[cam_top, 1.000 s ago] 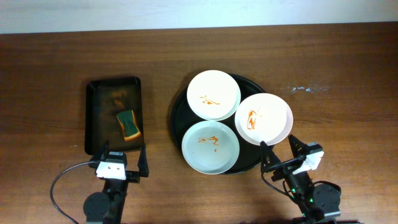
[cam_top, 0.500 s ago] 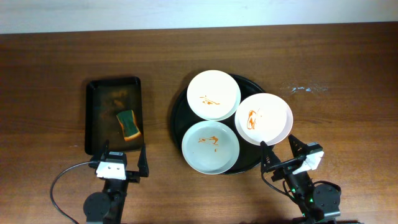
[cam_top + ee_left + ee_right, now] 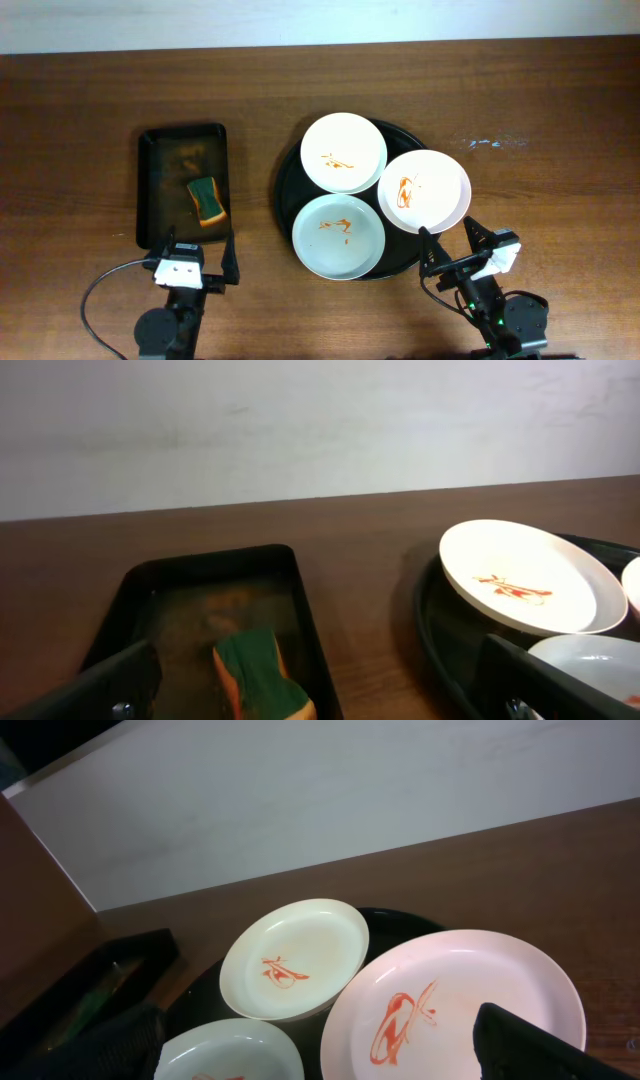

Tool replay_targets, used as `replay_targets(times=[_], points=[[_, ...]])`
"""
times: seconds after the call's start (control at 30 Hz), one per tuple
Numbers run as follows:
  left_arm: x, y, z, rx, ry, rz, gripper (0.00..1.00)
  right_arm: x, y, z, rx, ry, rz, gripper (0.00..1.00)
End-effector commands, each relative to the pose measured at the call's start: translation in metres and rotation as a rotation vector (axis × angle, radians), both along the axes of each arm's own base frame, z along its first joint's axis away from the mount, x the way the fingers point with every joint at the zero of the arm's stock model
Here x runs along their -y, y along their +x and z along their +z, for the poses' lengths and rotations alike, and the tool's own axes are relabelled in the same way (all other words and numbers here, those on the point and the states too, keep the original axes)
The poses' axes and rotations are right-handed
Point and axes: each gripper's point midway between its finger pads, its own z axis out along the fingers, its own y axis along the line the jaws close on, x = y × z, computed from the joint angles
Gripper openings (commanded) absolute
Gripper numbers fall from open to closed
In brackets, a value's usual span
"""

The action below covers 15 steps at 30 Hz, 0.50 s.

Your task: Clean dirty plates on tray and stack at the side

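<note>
As spread over the wooden bench: round black tray right of centre, carrying three sauce-smeared white plates, namely far plate, bluish plate nearest, and right plate overhanging the rim. Left of it, well apart, small rectangular tray with green-and-orange sponge. At the near edge, left tool and right tool, both spread wide and empty.

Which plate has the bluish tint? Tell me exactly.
The near plate, on the robot-side edge of the black tray. It looks pale blue; the far plate and the right plate are white. All three carry orange smears.
</note>
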Motion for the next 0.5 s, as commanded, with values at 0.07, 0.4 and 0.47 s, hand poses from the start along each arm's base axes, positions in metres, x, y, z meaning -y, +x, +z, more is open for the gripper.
replay_targets(times=[0.07,0.4,0.47], points=[[0.002,-0.006,0.015,-0.071,-0.03,-0.008,0.99,0.006,-0.001,0.004,-0.071,-0.003,-0.035,0.99],[0.005,0.016,0.045,-0.435,-0.018,-0.012,0.99,0.004,0.013,0.03,-0.457,-0.057,-0.035,0.99],[0.005,0.024,0.05,-0.627,-0.012,-0.01,0.99,0.004,0.017,0.03,-0.623,-0.144,-0.01,0.99]])
